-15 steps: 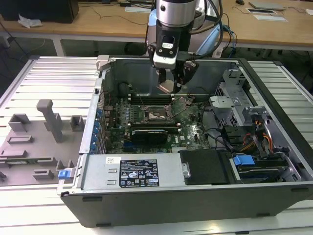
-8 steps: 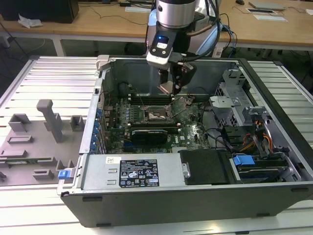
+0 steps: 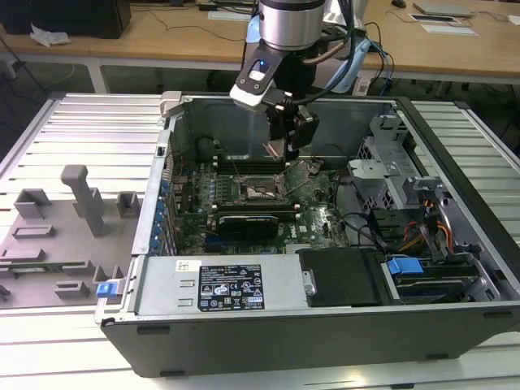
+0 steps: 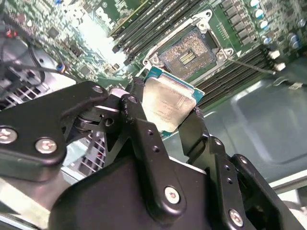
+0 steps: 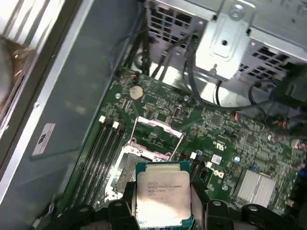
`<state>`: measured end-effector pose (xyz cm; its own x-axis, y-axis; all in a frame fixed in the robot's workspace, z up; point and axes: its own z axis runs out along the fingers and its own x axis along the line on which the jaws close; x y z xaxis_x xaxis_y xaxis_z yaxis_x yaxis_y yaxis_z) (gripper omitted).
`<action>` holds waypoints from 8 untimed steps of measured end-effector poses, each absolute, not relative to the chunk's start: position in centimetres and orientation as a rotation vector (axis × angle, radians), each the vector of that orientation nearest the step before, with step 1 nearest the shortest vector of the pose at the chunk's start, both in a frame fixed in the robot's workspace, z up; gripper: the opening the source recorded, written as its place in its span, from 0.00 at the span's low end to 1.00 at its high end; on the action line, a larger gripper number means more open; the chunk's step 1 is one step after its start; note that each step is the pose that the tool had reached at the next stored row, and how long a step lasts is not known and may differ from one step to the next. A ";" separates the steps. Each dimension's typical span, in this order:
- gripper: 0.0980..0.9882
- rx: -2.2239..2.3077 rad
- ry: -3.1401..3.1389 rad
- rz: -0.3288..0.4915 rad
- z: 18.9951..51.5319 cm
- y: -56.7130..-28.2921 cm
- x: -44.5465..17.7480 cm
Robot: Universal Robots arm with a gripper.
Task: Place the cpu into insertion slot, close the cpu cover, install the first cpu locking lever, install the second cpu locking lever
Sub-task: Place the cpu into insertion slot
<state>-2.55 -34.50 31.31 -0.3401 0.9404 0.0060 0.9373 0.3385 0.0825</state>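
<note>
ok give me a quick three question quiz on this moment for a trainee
1. True or false: the cpu already sits in the insertion slot.
2. What are the fingers shut on?
3. The cpu cover is: A) closed over the slot, B) swung up with the slot exposed, C) lying outside the case.

Key: 1 false, it is held clear of the slot. 2 the cpu. 3 B.
</note>
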 end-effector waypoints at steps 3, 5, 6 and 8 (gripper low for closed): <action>0.50 1.897 2.444 0.107 31.0 -34.5 -2.6; 0.50 1.964 2.388 0.105 30.8 -34.5 -2.6; 0.50 1.991 2.365 0.104 30.7 -34.5 -2.6; 0.50 2.037 2.323 0.102 30.4 -34.5 -2.6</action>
